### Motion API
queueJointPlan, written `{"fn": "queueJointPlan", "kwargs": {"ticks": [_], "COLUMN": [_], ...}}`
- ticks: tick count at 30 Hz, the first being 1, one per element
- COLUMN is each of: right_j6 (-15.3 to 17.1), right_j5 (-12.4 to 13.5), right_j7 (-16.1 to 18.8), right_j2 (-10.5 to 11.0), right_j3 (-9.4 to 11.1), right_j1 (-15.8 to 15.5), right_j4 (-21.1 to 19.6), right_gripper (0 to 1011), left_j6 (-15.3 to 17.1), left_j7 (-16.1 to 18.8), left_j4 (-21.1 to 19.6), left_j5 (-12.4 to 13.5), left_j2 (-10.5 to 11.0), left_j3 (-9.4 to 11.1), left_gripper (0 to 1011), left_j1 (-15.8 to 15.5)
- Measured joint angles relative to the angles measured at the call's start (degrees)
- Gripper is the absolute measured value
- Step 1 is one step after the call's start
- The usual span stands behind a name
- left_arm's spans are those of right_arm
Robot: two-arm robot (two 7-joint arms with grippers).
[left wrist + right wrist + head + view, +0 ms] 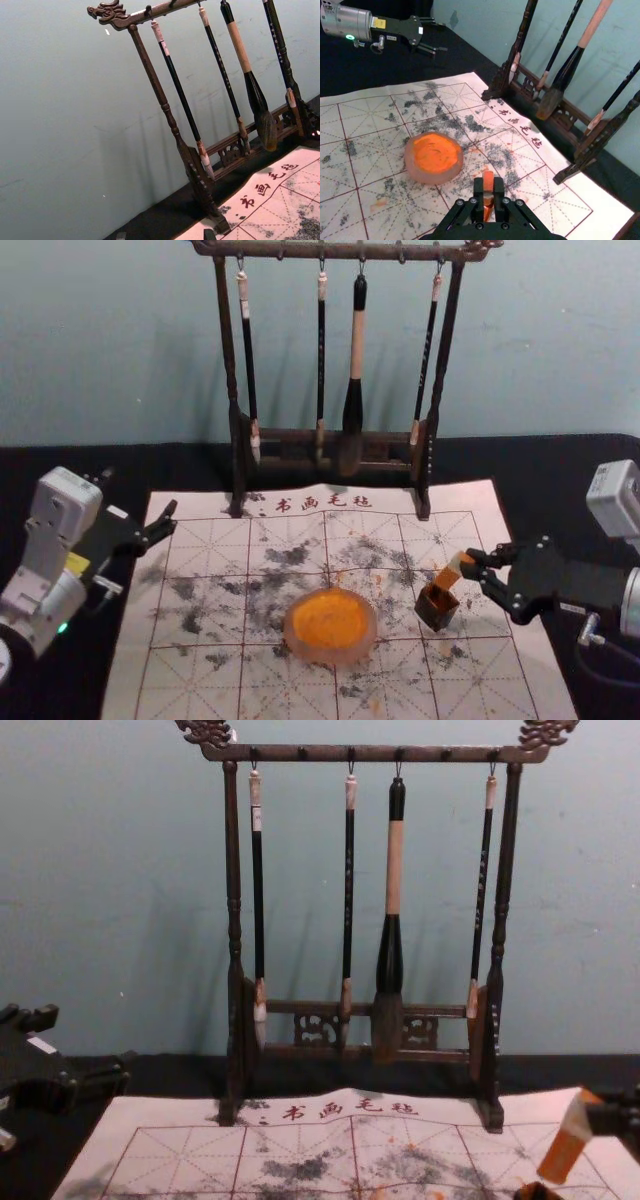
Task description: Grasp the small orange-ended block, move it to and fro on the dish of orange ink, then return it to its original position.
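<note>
1. One rack [340, 251] is standing behind one dish [330, 654], holding four brushes [356, 350]
2. Left gripper [171, 517] is gaping left of the dish
3. Right gripper [467, 563] is gripping one block [446, 577] right of it, one pot [436, 611] sitting near
4. Block is tilting, orange, pale-banded

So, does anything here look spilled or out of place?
The mat is stained: dark smudges and small orange marks lie outside the ink dish, like stray ink, though perhaps just from normal use. The block tilts in the right gripper by the dark holder, which looks askew but may be intended. Nothing looks broken.
</note>
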Motion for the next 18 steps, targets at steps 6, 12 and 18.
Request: {"fn": "queueJointPlan", "kwargs": {"ticks": [6,12,18], "right_j6": [0.1,0.5,0.6], "right_j5": [0.2,0.5,0.5], "right_j7": [0.4,0.5,0.7], "right_j2": [-0.2,-0.6,-1.0], "right_j3": [0.1,0.0,-0.1], "right_j1": [-0.6,-1.0,-1.0], "right_j4": [0.5,1.0,1.6], "right_gripper": [81,81,81], "left_j6": [0.0,0.0,0.0], "left_j7": [0.0,0.0,0.0], "left_j4": [0.0,0.0,0.0], "left_j5": [0.0,0.0,0.0], "left_j2": [0.0,0.0,0.0], "left_j3": [0.0,0.0,0.0], "left_gripper": [1001,1002,1001], "left_j1": [0.0,0.0,0.0]}}
